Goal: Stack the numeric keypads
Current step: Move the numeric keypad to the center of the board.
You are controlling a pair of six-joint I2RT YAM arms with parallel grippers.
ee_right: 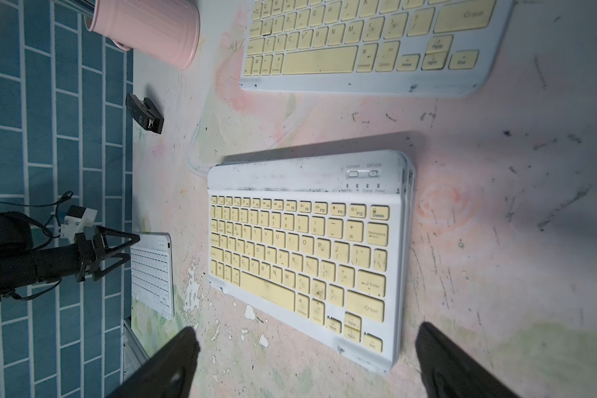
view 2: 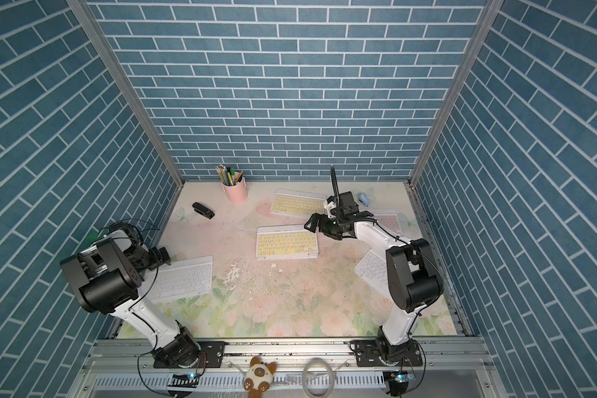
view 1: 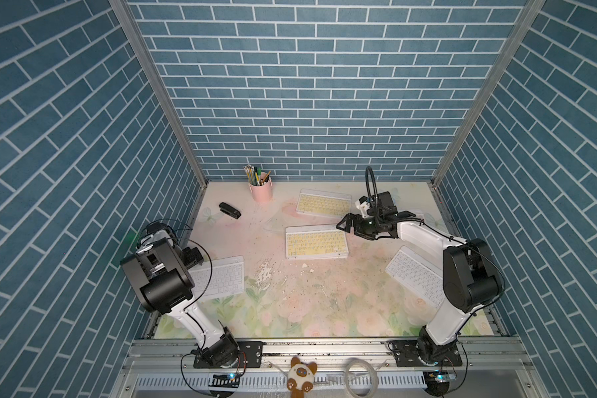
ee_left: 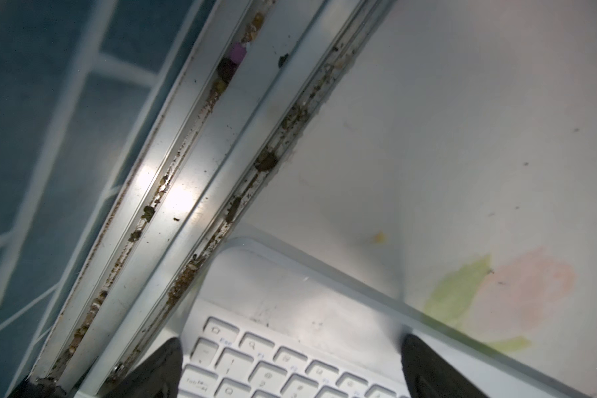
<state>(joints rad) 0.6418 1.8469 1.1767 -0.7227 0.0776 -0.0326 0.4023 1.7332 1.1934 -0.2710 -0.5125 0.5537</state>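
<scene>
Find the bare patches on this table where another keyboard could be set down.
Widest bare room: the front middle of the mat, between the left white keyboard and right white keyboard. A smaller patch lies between the black stapler and that left keyboard. Crowded at the back right.

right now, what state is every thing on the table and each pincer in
middle yellow keyboard, flat, topping a stack
far yellow keyboard, flat, unstacked
white keyboard by left arm, flat, unstacked
white keyboard by right arm, flat, unstacked
pink keyboard, flat, mostly hidden
pen cup, upright, full
black stapler, lying loose
blue stapler, lying loose
left pincer, open, empty
right pincer, open, empty
</scene>
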